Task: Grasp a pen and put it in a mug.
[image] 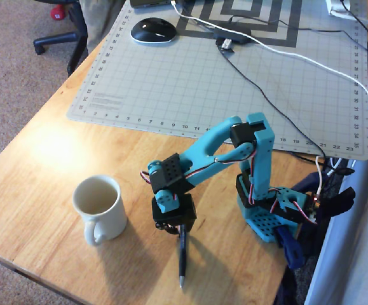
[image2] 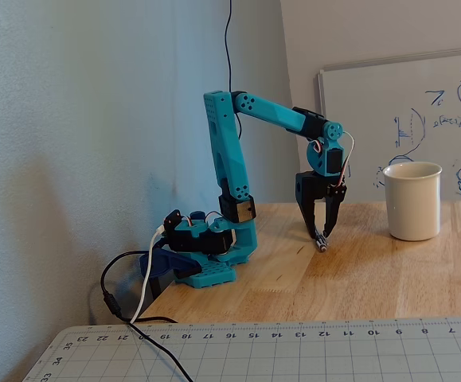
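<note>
The dark pen point(image: 182, 260) lies on the wooden table and points toward the front edge, its silvery tip near that edge. My gripper point(image: 178, 230) points straight down over the pen's far end. In the fixed view the gripper point(image2: 319, 235) has its fingertips down at the table, closed around the pen's end point(image2: 321, 243), which rests on the wood. The cream-white mug point(image: 99, 206) stands upright to the left of the gripper in the overhead view, handle toward the front edge. In the fixed view the mug point(image2: 412, 200) is to the gripper's right.
A grey cutting mat point(image: 234, 76) covers the back of the table, with a black mouse point(image: 152, 30) and black and white cables point(image: 285, 54) on it. The arm's base point(image: 272, 216) sits at the right edge. A whiteboard point(image2: 421, 119) leans behind the mug.
</note>
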Robot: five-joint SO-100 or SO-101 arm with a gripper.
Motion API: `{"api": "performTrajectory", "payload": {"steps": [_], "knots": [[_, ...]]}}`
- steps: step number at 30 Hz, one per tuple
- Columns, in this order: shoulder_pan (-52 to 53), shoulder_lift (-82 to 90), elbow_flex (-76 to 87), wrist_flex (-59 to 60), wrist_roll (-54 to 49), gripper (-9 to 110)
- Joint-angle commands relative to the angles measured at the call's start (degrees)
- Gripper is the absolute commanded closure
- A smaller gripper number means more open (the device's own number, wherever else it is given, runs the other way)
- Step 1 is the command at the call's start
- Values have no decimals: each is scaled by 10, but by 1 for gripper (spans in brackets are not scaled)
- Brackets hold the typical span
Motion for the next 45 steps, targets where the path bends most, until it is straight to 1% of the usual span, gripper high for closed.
{"api": "performTrajectory", "payload": {"steps": [1,8,11,15,21,24,29,34,37,45], "knots": [[-7,16,-28,5,2,101],[-1,76,-25,4,-6,101],[0,106,-25,4,-33,101],[3,149,-5,-10,-151,101],[30,197,33,-119,-345,101],[34,237,57,-171,-407,101],[43,313,105,-237,-480,101],[89,371,153,-256,-539,101],[112,421,159,-256,-597,101],[163,524,145,-271,-838,101]]}}
